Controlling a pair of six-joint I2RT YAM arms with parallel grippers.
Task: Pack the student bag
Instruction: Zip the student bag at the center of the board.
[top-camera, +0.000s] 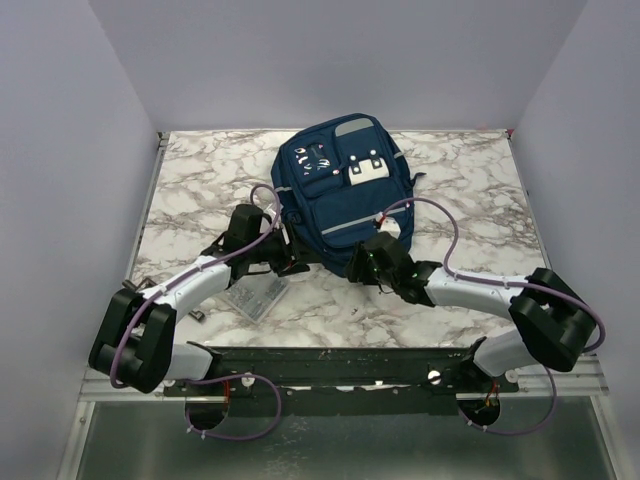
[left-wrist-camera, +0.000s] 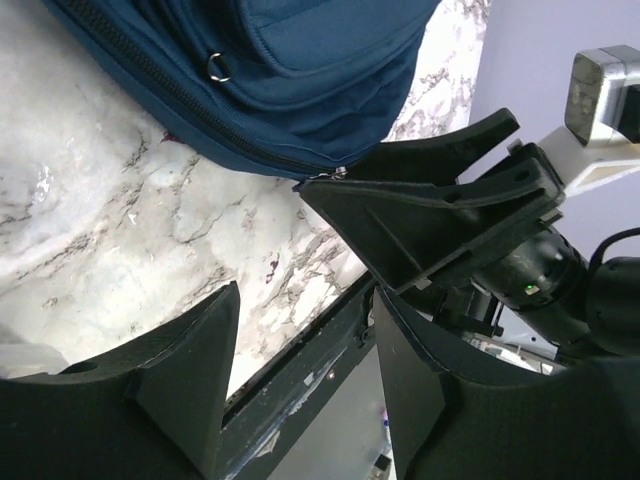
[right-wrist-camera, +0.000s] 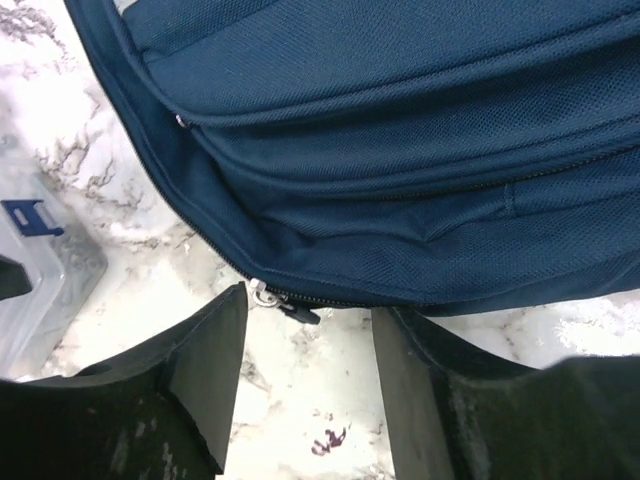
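Note:
The navy student bag (top-camera: 343, 190) lies flat mid-table, with grey stripes and white buckle patches. Its lower edge fills the top of the right wrist view (right-wrist-camera: 400, 150) and the left wrist view (left-wrist-camera: 290, 70). My right gripper (right-wrist-camera: 308, 385) is open and empty just below the bag's bottom seam. A metal zipper pull (right-wrist-camera: 280, 300) lies by its left fingertip, between the jaws. My left gripper (left-wrist-camera: 305, 370) is open and empty at the bag's lower left corner. The right gripper's fingers (left-wrist-camera: 430, 210) show in the left wrist view, their tips at the zipper end.
A small clear plastic box (top-camera: 255, 296) lies on the marble table (top-camera: 200, 180) under my left arm, and it shows in the right wrist view (right-wrist-camera: 40, 260). The table's black front rail (top-camera: 330, 365) runs near the arm bases. Grey walls enclose the table.

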